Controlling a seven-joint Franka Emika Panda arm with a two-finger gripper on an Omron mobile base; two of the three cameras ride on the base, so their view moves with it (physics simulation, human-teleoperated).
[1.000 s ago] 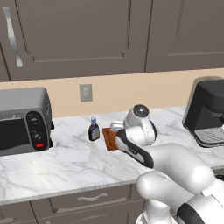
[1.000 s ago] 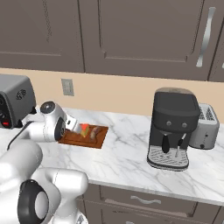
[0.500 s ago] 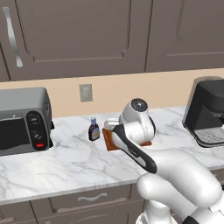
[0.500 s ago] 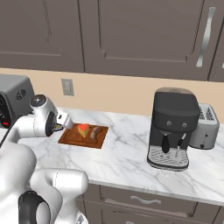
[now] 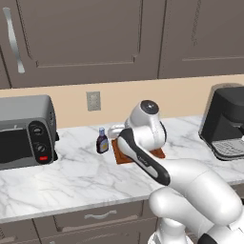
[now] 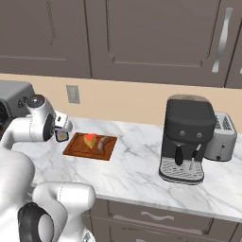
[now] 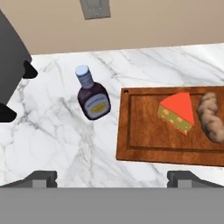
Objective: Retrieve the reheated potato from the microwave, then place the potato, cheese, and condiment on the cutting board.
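A: Which step? Cheese and what looks like the potato lie on the cutting board.

B: Condiment next, at the board's nine o'clock. Gripper hovers, jaws spread, empty; shift over it, descend.

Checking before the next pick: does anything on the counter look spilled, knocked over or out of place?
Nothing spilled or tipped. The condiment stands upright on the marble, apart from the cutting board, which already holds the cheese and potato.

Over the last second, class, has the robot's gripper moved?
Yes. In the right base view the gripper has swung left, off the cutting board, toward the wall outlet.
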